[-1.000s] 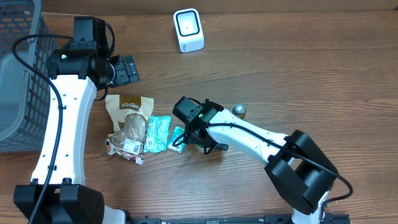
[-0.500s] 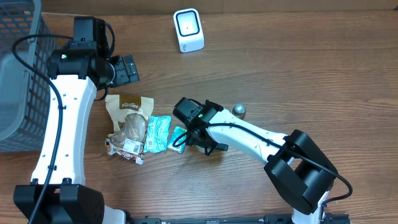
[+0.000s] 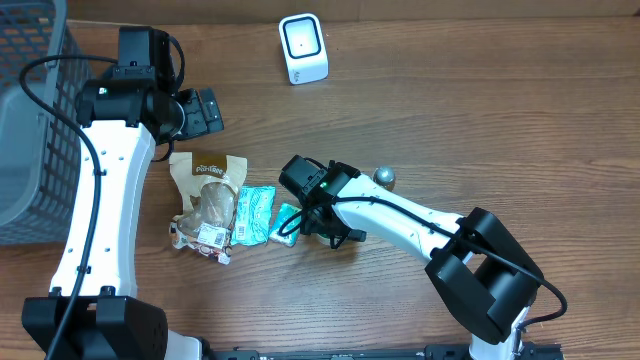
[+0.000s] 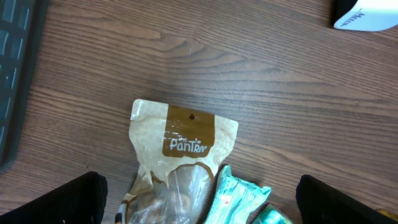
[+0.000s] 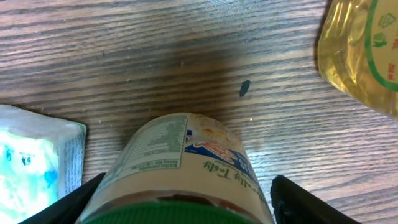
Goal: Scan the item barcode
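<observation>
Two right fingers (image 5: 301, 202), green-lidded jar (image 5: 180, 165) between them

Brown wood-grain table (image 3: 480, 120), white scanner (image 3: 303, 48) with a dark face, tan pouch (image 4: 183, 140) with a brown label lettered white, mint-green packet (image 3: 255, 214), green-capped bottle (image 5: 180, 162) labelled white, blue and orange, dark grey mesh basket (image 3: 50, 60)

Matt wood-grain table (image 3: 500, 120) bears a glossy plastic pouch (image 4: 183, 146) and paper-labelled jar (image 5: 180, 155).
</observation>
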{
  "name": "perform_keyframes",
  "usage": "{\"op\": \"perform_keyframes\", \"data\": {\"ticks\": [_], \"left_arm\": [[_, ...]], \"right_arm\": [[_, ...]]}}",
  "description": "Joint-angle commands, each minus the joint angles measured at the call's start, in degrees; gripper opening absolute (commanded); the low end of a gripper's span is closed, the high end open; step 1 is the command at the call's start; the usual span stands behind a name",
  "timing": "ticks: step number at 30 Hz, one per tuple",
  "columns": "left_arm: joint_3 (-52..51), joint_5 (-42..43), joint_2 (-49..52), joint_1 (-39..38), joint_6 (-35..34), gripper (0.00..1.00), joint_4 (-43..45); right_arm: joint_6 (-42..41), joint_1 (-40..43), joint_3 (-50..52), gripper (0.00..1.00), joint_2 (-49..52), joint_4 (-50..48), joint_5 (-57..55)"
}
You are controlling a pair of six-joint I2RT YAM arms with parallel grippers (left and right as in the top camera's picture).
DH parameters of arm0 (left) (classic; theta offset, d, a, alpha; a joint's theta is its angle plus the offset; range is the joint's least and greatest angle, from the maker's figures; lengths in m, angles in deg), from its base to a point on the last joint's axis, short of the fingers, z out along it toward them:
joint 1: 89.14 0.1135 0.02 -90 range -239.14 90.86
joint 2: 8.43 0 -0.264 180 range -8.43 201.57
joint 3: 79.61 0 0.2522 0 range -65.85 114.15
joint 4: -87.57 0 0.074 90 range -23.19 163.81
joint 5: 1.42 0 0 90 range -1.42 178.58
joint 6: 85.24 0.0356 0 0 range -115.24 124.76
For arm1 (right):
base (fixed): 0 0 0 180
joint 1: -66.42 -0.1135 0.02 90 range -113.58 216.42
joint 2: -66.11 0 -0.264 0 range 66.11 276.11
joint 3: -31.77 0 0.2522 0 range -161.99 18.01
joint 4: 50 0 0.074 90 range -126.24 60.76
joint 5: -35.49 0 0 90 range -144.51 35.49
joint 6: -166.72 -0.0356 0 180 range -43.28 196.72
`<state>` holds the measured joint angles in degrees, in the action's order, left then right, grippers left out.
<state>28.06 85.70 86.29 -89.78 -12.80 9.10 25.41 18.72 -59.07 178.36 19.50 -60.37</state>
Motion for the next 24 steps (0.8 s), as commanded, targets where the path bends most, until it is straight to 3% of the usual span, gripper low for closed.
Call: {"op": "perform_keyframes", "data": {"ticks": [1, 24], "left_arm": [[0.74, -0.52, -0.33, 0.13, 0.85, 1.00, 0.22], [0.74, -0.52, -0.33, 0.13, 0.85, 1.00, 0.20]], "right_arm": [[2.34, 0.31, -1.05, 0.77, -0.15, -0.11, 0.09], [8.22, 0.57, -1.09, 0.76, -0.15, -0.55, 1.07]]}}
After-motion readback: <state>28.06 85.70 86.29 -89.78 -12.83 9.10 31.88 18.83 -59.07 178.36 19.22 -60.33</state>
